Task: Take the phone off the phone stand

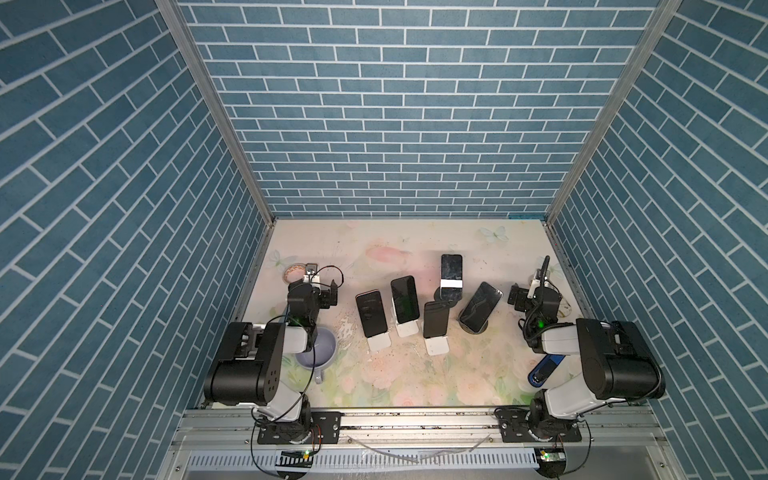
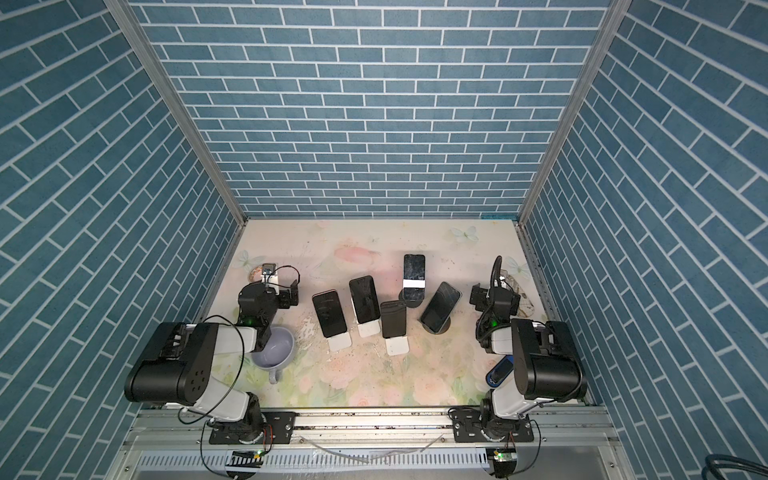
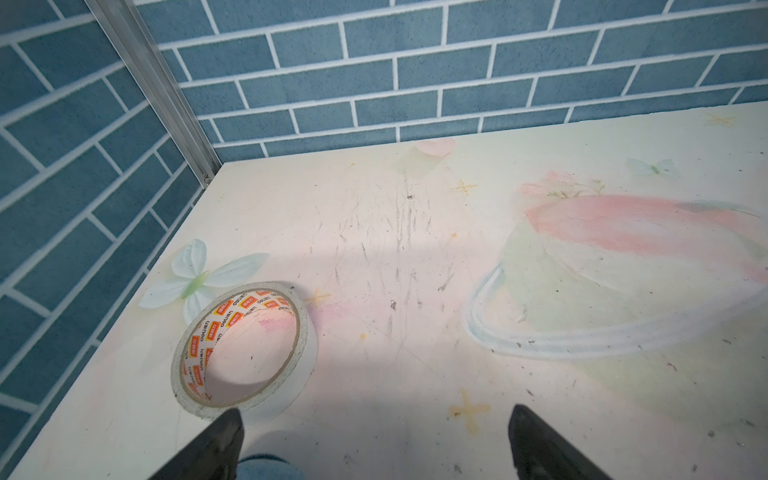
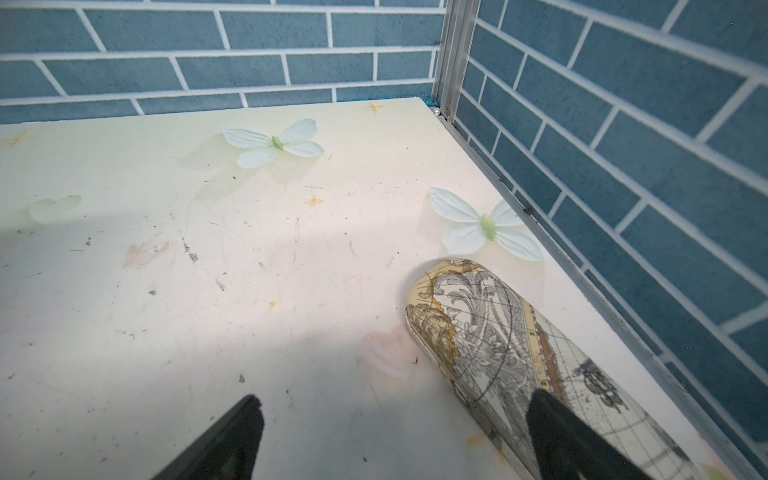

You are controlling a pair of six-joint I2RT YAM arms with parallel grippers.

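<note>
Several dark phones lean on stands in a row across the middle of the table in both top views. From the left they are a phone (image 1: pixel 371 312) on a white stand (image 1: pixel 380 343), a taller one (image 1: pixel 404 299), a short one (image 1: pixel 435 319), one at the back (image 1: pixel 451 268) on a black stand, and a tilted one (image 1: pixel 481 306) on a round black base. My left gripper (image 1: pixel 331 296) (image 3: pixel 376 411) hangs open left of the row, holding nothing. To the right of the row my right gripper (image 1: pixel 517 301) (image 4: pixel 397 397) is open and empty. Neither wrist view shows a phone.
A tape roll (image 3: pixel 245 345) lies by the left gripper near the back left corner. A map-printed glasses case (image 4: pixel 498 353) lies under the right gripper along the right wall. A lilac mug (image 1: pixel 318 353) sits under the left arm, a blue and black object (image 1: pixel 544 368) under the right arm.
</note>
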